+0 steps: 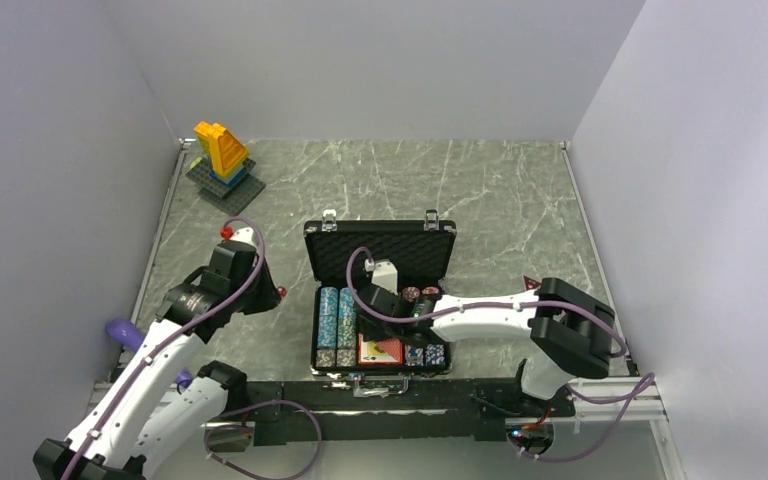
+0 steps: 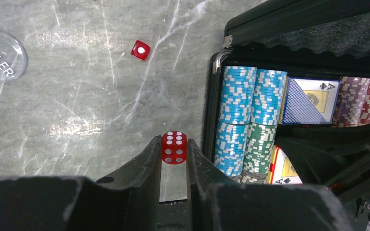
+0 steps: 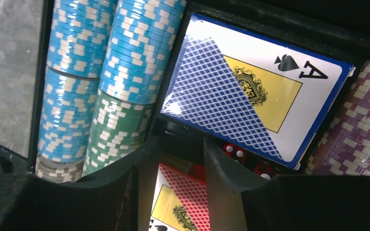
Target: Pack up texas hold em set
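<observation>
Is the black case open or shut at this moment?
Open. The lid stands upright, its foam lining showing, and the poker chips and blue card deck inside lie uncovered.

Chips (image 2: pixel 250 125) in case's (image 1: pixel 380 250) left side, card deck (image 2: pixel 310 100) right of them, loose die (image 2: pixel 140 50) on table (image 2: pixel 77 96) left of case

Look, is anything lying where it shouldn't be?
Yes. One red die lies loose on the table, left of the open case, and the clear dealer button sits out there too. Both probably belong inside. The left hand pinches a second die beside the case.
</observation>
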Controlling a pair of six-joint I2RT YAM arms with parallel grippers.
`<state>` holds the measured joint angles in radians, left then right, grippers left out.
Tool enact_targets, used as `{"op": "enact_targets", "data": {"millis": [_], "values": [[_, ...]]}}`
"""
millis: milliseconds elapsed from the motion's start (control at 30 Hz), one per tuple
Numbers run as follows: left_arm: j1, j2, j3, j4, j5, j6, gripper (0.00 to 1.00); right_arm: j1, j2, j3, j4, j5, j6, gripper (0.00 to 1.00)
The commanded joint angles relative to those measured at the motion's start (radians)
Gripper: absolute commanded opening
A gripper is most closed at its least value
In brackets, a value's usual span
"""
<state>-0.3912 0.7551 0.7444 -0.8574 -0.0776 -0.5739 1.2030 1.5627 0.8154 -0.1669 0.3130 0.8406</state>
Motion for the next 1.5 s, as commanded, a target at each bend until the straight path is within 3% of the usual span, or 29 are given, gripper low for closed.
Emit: {"op": "enact_targets", "data": {"millis": [0, 267, 867, 1467], "values": [[-0.031, -0.002, 0.006, 0.031, -0.026, -0.043, 0.00, 0.014, 0.032, 0.064, -0.132, 0.079, 0.056, 0.42], [-0.113, 0.016, 0.003, 0.062, -0.046, -0.117, 0.00, 0.021, -0.007, 0.051, -0.225, 0.158, 0.099, 0.42], [-0.228, 0.072, 0.004, 0.104, -0.087, -0.196, 0.00, 0.005, -0.110, 0.016, 0.084, 0.047, -0.132, 0.56], [-0.505, 0.288, 0.019, 0.301, -0.101, -0.411, 0.00, -0.156, -0.424, -0.174, -0.073, 0.152, -0.008, 0.54]]}}
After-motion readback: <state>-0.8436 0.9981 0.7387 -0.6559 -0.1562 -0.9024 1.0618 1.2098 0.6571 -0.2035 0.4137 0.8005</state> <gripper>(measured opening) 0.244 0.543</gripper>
